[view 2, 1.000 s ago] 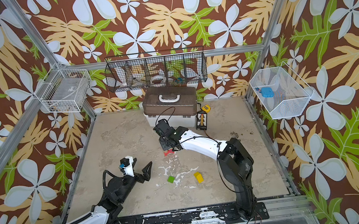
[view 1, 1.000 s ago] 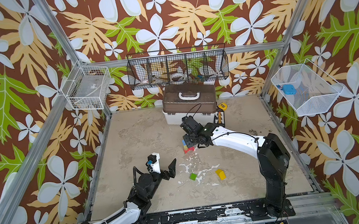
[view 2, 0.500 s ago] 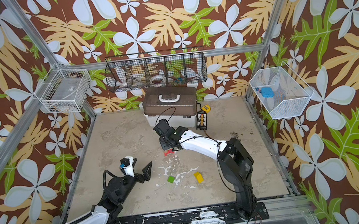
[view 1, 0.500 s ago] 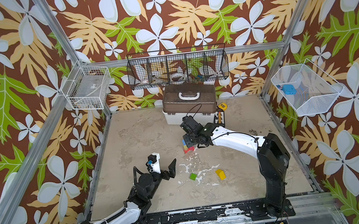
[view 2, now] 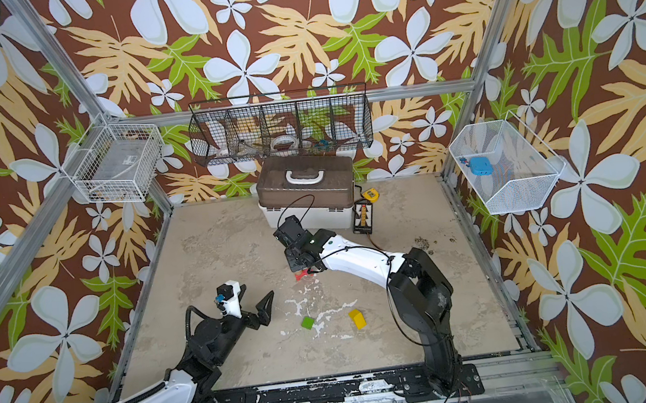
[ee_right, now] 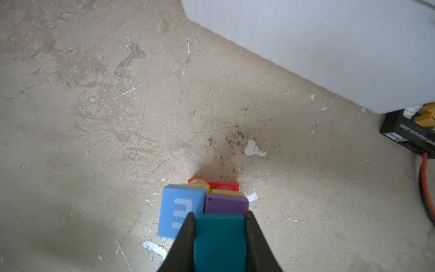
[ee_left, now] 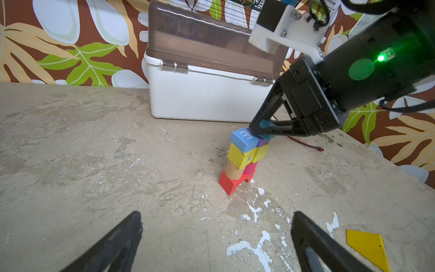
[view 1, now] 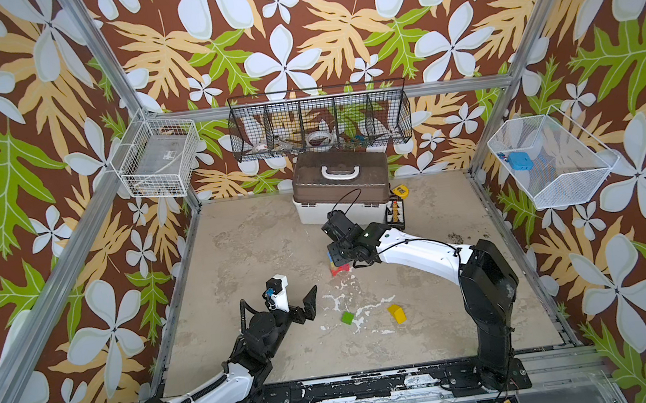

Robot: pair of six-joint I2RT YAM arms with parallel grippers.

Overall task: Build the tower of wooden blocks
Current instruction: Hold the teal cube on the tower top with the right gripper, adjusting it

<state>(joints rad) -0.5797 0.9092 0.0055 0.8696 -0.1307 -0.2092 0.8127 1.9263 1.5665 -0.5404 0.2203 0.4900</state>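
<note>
The right end effector [ee_right: 220, 216] is gripping a teal cube [ee_right: 219, 242] tightly between its fingers, holding it at the top of the tower [ee_left: 242, 160]. Whether it is touching the blue cube [ee_left: 243, 140] and purple cube [ee_right: 226, 205] beneath, I cannot tell. The tower is standing on the counter [ee_left: 94, 153] near the box [ee_left: 200, 99], with its red piece [ee_left: 229, 183] lying at the bottom. The left end effector [ee_left: 216, 216] is hovering wide open and empty, facing the tower. A green cube [view 1: 347, 318] and a yellow piece [view 1: 397, 314] are lying loose between the arms, well apart from the tower.
</note>
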